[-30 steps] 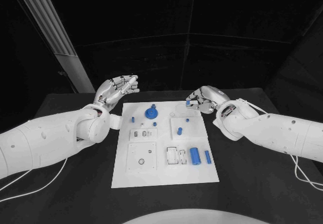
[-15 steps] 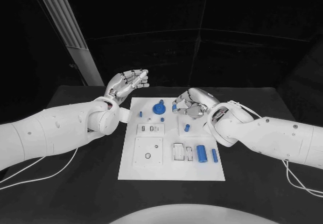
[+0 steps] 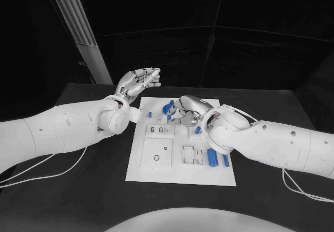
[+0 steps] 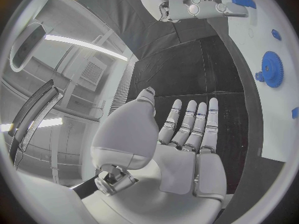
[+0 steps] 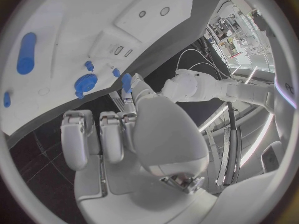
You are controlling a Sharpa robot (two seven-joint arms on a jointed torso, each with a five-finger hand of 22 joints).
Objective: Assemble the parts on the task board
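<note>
Nearest us on the board (image 3: 177,171) lie two blue cylinders (image 3: 211,156), side by side near its right edge. Farther up, our right hand (image 3: 187,109) hovers over the board's upper middle, pinching a small blue part (image 5: 126,80) at its fingertips, just beside the blue gear (image 4: 271,68). Farthest, our left hand (image 3: 139,80) is raised off the board's far left corner, fingers straight and apart, holding nothing.
</note>
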